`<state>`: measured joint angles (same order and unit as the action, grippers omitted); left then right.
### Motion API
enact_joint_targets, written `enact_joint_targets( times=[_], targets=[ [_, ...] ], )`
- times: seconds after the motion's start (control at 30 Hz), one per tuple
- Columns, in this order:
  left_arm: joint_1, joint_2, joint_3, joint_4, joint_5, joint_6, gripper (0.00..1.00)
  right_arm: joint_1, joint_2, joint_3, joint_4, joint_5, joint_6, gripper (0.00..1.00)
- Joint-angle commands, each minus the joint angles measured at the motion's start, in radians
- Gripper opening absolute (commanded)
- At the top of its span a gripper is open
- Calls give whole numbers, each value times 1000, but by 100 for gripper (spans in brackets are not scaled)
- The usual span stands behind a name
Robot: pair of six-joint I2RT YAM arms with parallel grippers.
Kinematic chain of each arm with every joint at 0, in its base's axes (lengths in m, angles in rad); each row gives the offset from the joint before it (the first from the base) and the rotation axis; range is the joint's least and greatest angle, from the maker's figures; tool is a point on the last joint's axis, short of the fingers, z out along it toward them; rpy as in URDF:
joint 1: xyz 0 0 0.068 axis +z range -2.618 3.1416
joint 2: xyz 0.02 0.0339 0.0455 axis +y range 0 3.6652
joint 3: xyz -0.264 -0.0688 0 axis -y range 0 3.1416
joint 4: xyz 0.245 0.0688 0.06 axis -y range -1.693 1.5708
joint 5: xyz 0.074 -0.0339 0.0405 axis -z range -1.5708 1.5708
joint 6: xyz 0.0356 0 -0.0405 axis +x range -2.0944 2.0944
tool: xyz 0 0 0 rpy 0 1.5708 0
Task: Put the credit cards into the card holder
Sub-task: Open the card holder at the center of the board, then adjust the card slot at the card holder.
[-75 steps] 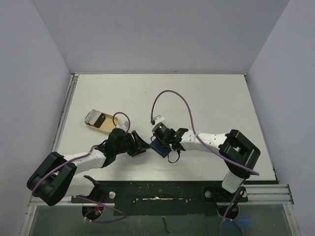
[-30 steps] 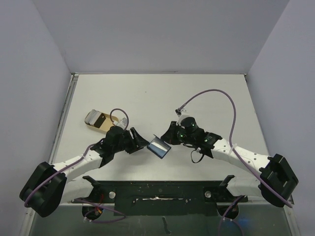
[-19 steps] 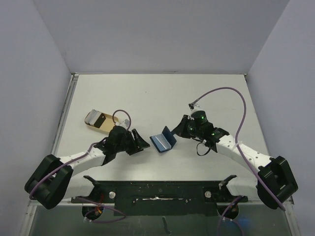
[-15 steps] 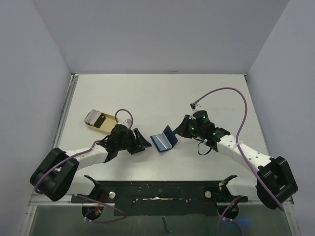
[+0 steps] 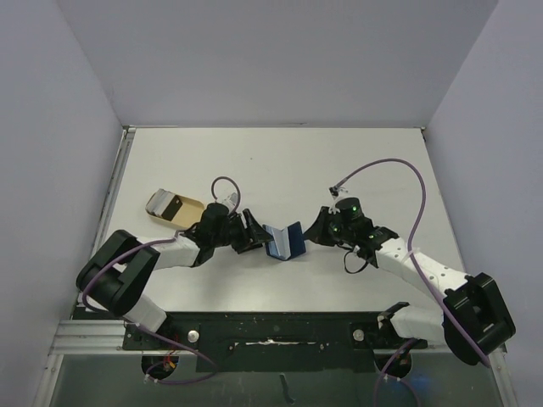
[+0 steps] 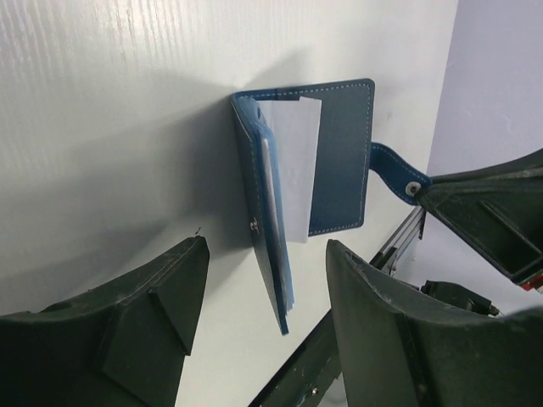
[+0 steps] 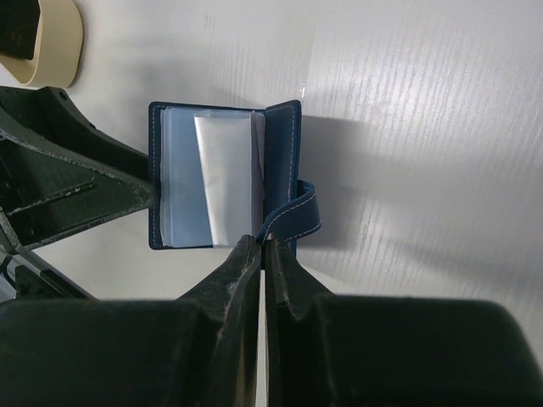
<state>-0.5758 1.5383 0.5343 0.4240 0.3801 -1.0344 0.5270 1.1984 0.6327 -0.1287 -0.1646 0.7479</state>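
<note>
The card holder (image 5: 285, 241) is a navy-blue wallet standing open on the table, its lighter blue slots showing in the right wrist view (image 7: 204, 182). My right gripper (image 5: 313, 229) is shut on its snap tab (image 7: 299, 222), fingertips pinched at the tab's end (image 7: 262, 242). My left gripper (image 5: 255, 235) is open at the wallet's left side, and the left cover's edge (image 6: 276, 280) reaches in between its fingers (image 6: 148, 326). A grey-white card lies in the beige tray (image 5: 154, 203), and a black card (image 7: 17, 24) shows there too.
The beige tray (image 7: 59, 47) sits left of the wallet, just behind my left arm. The table's near rail (image 5: 271, 326) runs below both arms. The grey side walls close in the table on left, right and back.
My right gripper drew the snap tab to the right and the wallet now stands open. My left gripper moved right and forward, closing in on the wallet's left cover.
</note>
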Motion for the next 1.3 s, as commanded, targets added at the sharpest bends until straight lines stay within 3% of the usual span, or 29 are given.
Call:
enact_joint_targets(
  times=[0.0,0.17,0.4,0.53,0.8,0.97,1.27],
  targets=[
    [5,44,62,82,19,24,56,-14,-39,-16,51,-20,-15,0],
    [4,75,99,55,9,51,44,-23,-40,-37,49,-13,-24,0],
    [8,28,94,-3,10,88,0,-32,-27,-69,14,61,-43,0],
    [8,-40,77,-41,18,102,0,-25,42,-75,20,53,-41,4],
    [-12,-225,92,-287,-81,162,0,79,39,91,-159,170,-69,32],
    [-22,-258,149,-451,-172,192,0,175,19,181,-197,213,-47,46],
    [-25,-265,155,-478,-167,168,0,316,80,249,-127,261,-18,61]
  ],
)
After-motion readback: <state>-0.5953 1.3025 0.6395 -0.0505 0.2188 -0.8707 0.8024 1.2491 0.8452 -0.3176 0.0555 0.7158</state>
